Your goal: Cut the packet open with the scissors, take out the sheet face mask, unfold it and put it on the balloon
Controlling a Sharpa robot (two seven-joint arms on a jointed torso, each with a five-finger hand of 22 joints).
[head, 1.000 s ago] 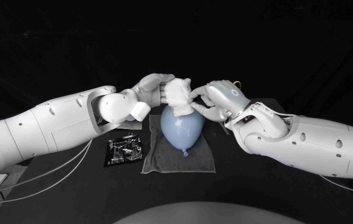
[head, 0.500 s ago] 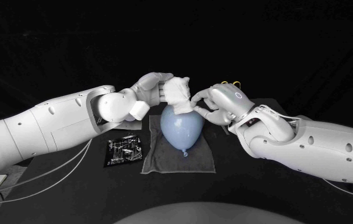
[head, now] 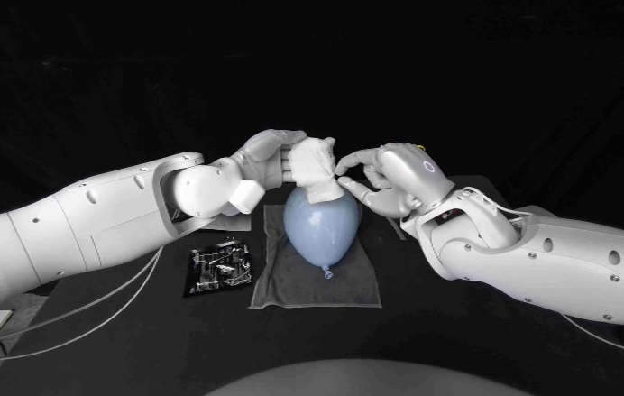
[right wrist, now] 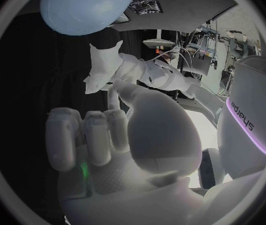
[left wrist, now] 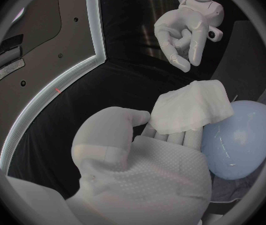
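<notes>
Space, seen in left wrist view, parts curled empty right hand [left wrist: 186, 27] from white folded sheet mask [left wrist: 189, 107] gripped by left hand [left wrist: 139, 165].

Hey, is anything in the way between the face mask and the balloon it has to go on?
Nothing visible stands between them. The left hand holds the folded mask right at the wide end of the balloon. The right hand is beside the mask, not under it. The mask is not yet unfolded.
</notes>
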